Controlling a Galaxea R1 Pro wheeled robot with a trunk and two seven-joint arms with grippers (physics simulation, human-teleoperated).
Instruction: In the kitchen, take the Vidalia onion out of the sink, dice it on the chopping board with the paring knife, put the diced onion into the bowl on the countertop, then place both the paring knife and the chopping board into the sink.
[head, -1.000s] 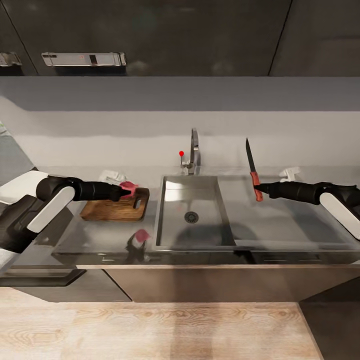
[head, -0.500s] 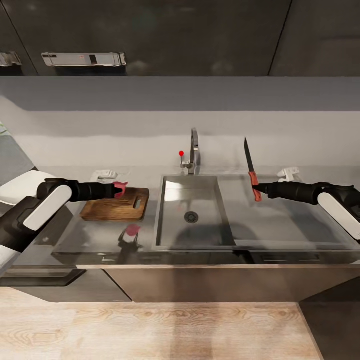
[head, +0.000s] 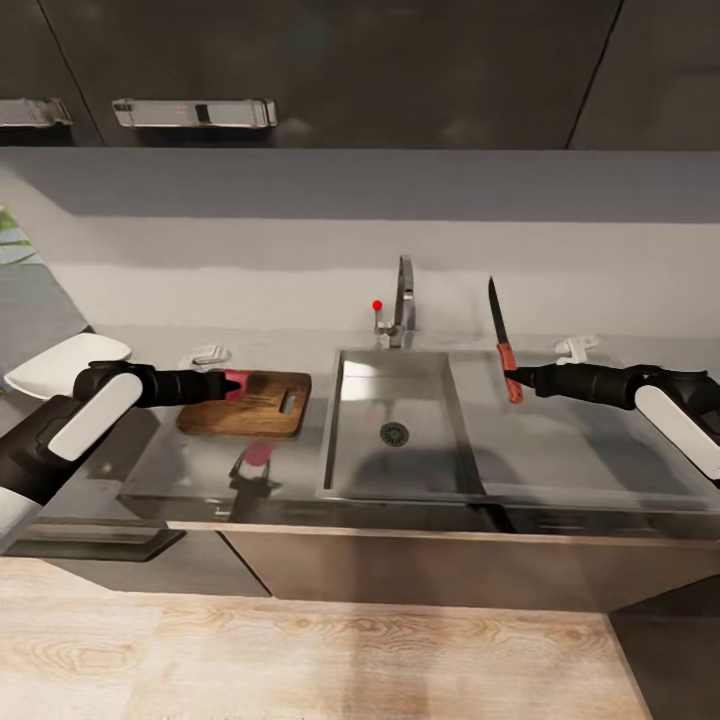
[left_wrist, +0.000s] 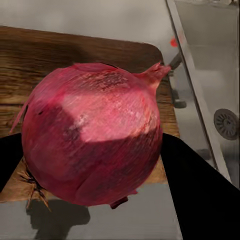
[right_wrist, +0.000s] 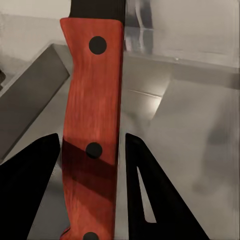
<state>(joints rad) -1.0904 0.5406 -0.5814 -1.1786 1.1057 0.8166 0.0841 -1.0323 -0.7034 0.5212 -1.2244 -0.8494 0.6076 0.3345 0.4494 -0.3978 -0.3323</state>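
Note:
My left gripper (head: 228, 385) is shut on the reddish Vidalia onion (head: 236, 382) (left_wrist: 95, 145) and holds it just above the middle of the dark wooden chopping board (head: 262, 405) (left_wrist: 45, 55). The board lies on the glossy countertop (head: 180, 470), left of the sink (head: 440, 440). To the sink's right, over the steel drainboard (head: 590, 450), my right gripper (head: 514, 382) is shut on the paring knife (head: 500, 335). The knife stands upright with its blade pointing up. Its reddish-brown handle (right_wrist: 92, 135) sits between the black fingers (right_wrist: 150, 190). The white bowl (head: 65, 362) rests at the far left.
The chrome tap (head: 404, 295) with its red knob (head: 377, 305) stands behind the basin. Small white objects lie by the wall at the back left (head: 208, 354) and back right (head: 578, 347). Dark cabinets hang above. A wood floor lies in front of the counter.
The camera has shifted, so the whole picture slid right. My left gripper carried the onion leftward, from over the board's handle end to its middle. The right gripper still holds the knife upright.

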